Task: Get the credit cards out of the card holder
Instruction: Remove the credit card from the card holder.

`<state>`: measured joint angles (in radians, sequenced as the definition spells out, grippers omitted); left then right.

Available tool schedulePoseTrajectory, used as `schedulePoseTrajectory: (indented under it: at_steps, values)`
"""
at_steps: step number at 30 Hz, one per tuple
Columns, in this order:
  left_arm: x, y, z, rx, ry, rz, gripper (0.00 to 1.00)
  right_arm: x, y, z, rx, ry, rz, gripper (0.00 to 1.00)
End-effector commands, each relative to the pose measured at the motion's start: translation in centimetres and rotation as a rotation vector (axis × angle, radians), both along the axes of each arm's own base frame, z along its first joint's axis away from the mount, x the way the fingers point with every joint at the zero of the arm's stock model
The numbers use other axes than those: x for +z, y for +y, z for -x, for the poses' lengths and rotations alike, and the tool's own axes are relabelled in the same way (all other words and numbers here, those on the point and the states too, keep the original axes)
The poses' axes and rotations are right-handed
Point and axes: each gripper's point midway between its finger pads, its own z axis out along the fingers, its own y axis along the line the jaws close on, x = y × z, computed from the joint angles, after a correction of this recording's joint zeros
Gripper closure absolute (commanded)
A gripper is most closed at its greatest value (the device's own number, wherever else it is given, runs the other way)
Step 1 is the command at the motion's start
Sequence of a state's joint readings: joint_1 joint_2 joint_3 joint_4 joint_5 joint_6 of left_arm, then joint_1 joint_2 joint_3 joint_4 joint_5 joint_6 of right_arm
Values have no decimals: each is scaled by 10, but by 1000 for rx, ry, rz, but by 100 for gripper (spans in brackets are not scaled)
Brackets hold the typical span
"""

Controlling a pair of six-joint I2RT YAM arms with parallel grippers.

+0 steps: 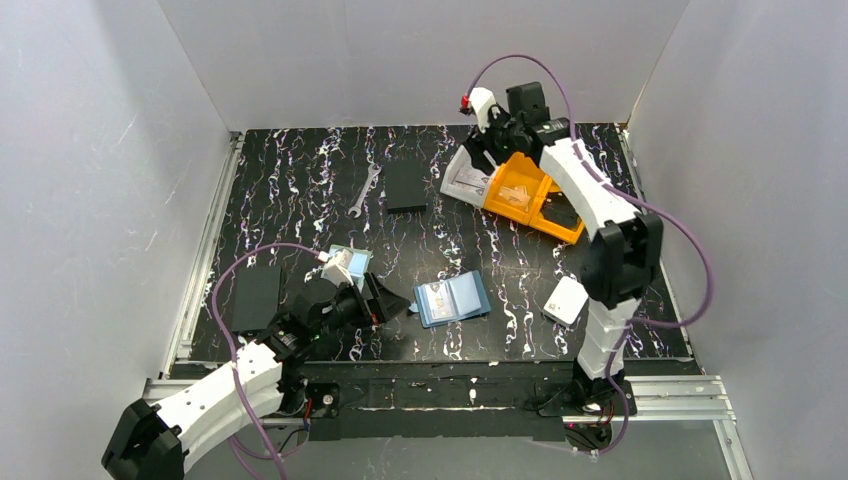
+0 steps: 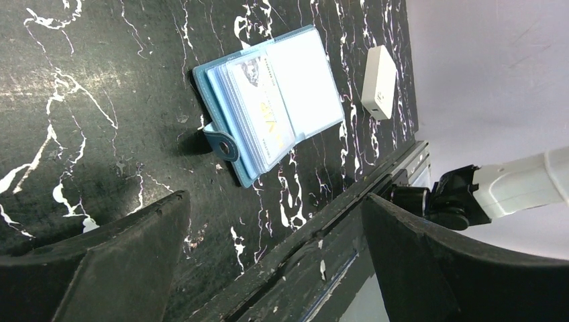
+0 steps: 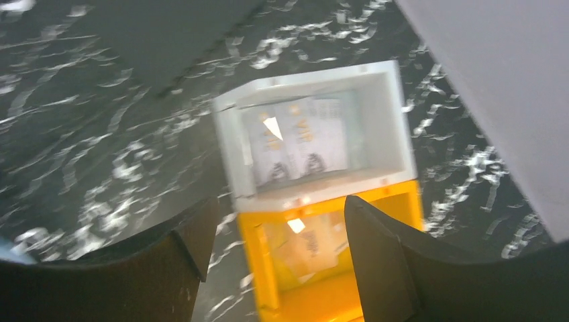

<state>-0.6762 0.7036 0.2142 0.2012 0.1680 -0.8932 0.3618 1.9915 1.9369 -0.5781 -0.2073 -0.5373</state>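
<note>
Black marbled tabletop, grey walls; left claw, right claw both spread, empty

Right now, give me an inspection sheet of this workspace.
Surface: black table, white streaks.
Job's things: card holder lying open, cards inside; more cards in the white tray; a second, pale blue-green holder on the table.
Clutter: wrench, white box, two black pads, orange tray.
Grippers: left gripper open, near the card holder; right gripper open above the trays.
Cables: purple cable on each arm.
Surroundings: white walls.
</note>
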Motion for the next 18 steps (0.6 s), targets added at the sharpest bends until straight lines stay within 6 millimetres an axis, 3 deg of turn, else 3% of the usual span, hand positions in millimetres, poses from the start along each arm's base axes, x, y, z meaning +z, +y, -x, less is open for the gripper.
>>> schedulePoseTrajectory:
  at_steps: [1,8,11,15,18]
  values:
    - [21,-7,-1,-14,-5,49,2,15,17,70,133,123,-175,22]
    - [35,-24,4,-106,32,82,2,26,27,174,326,273,-371,22]
    - [41,-32,3,-132,58,92,2,20,31,211,392,367,-454,21]
    - [44,-41,-2,-144,83,95,3,-5,35,249,429,521,-573,20]
    - [43,-48,-5,-154,104,85,6,-16,39,263,393,582,-680,22]
